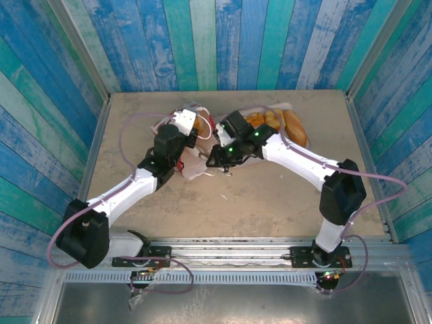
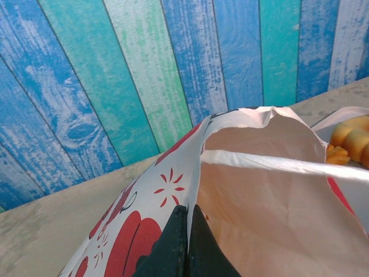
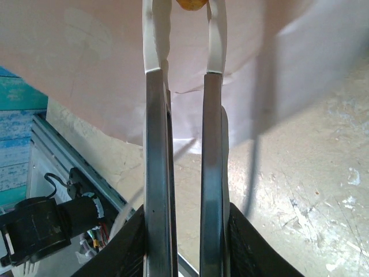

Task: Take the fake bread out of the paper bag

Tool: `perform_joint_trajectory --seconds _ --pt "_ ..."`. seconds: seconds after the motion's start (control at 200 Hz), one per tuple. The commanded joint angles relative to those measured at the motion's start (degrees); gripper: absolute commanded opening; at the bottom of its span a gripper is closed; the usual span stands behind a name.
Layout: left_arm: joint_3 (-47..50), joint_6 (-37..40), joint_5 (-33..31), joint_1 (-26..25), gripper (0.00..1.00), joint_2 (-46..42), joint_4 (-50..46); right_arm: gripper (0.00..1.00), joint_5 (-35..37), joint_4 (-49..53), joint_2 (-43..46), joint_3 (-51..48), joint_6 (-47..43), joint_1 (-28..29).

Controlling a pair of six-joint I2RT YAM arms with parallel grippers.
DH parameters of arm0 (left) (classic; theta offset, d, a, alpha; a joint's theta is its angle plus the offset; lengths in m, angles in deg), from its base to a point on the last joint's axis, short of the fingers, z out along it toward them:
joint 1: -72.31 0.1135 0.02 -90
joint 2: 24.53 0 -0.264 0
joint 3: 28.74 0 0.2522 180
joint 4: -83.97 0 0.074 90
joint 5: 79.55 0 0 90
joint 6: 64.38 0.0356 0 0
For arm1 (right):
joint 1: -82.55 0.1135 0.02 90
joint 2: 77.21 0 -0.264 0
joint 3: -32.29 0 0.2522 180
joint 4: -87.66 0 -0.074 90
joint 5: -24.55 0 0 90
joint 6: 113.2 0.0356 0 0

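The paper bag (image 2: 144,228) is held at its rim by the closed left gripper (image 2: 188,218). The metal tongs (image 3: 157,173) are squeezed by the right gripper (image 3: 187,234), and a fake bread (image 3: 191,4) is pinched in their tips.

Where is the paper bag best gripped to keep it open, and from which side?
Pinch the rim of the paper bag edge-on from the left, one finger inside, one outside, as the left gripper does: thin wall, and the tongs come from the right.
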Motion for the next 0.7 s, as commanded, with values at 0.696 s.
perform_joint_trajectory --seconds 0.696 --pt "-1.92 -2.00 -10.76 -0.03 0.00 3.17 0.98 0.01 -7.98 7.30 14.02 -9.65 -6.03 -4.82"
